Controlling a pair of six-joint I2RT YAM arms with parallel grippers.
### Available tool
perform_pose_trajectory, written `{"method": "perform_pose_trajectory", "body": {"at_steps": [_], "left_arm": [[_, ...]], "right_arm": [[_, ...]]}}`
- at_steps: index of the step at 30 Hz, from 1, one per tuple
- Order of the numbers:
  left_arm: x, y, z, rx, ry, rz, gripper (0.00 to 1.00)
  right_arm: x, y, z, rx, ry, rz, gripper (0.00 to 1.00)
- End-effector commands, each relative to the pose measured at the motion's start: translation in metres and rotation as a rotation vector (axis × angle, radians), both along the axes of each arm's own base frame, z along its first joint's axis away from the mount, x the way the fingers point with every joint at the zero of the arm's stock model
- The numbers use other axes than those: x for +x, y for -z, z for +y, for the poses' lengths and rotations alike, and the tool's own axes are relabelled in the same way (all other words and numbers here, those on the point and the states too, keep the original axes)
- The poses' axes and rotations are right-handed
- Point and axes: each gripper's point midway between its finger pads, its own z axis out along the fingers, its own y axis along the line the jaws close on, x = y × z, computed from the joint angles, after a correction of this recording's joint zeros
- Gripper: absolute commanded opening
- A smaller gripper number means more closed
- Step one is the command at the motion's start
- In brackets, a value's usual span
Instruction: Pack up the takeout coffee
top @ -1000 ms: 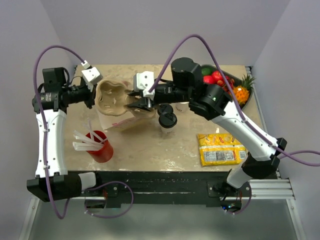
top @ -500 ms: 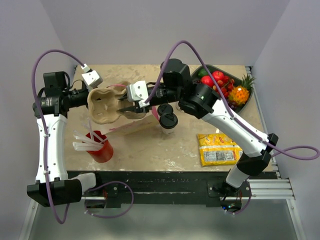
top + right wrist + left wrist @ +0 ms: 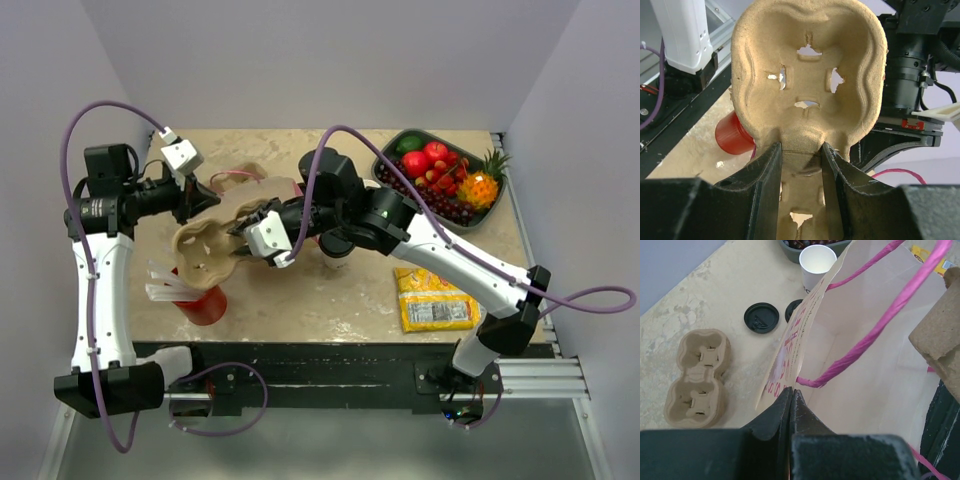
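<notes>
"Takeout coffee (image 3: pixel 336 252), white paper cup with black plastic lid: held?"

"No. Right end effector (image 3: pixel 800 154) clamps the tan moulded-pulp cup carrier (image 3: pixel 807 75), swung leftward since a second ago. Left end effector (image 3: pixel 791 397) pinches the rim of the cream paper bag (image 3: pixel 855 365). Coffee stands upright on the speckled desk (image 3: pixel 300 300), lid up, partly beneath the right arm (image 3: pixel 450 255)."

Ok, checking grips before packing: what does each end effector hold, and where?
Left end effector: paper bag, pinched at its rim by the pink handle. Right end effector: cardboard cup carrier, at its narrow waist.
</notes>
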Motion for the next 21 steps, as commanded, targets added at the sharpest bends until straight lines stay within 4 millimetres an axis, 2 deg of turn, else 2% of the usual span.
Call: {"method": "perform_pose_trajectory", "body": {"at_steps": [1,5,7,10,14,17,20,21], "left_arm": [[-0.005,-0.018,-0.007,-0.015,0.047,-0.044,0.0],[-0.01,-0.013,-0.008,-0.014,0.048,-0.032,0.0],[-0.011,-0.009,-0.008,-0.013,0.047,-0.024,0.0],[-0.009,-0.004,-0.007,-0.014,0.041,-0.011,0.0],[-0.009,-0.004,-0.008,-0.03,0.045,-0.003,0.0],[-0.01,-0.006,-0.008,-0.028,0.04,-0.005,0.0],[-0.012,-0.006,-0.007,-0.016,0.034,-0.008,0.0],[-0.012,-0.005,-0.007,-0.01,0.038,-0.013,0.0]], "right_arm": [[-0.007,-0.024,-0.006,0.074,-0.029,-0.083,0.0],[-0.006,-0.025,-0.003,0.091,-0.021,-0.061,0.0],[-0.007,-0.034,-0.003,0.116,-0.024,-0.066,0.0],[-0.02,-0.052,-0.006,0.154,-0.05,-0.054,0.0],[-0.03,-0.057,-0.012,0.161,-0.065,-0.054,0.0],[-0.025,-0.05,-0.014,0.154,-0.037,-0.075,0.0],[-0.016,-0.054,-0.017,0.186,0.021,-0.101,0.0],[-0.008,-0.062,-0.015,0.224,0.067,-0.116,0.0]]}}
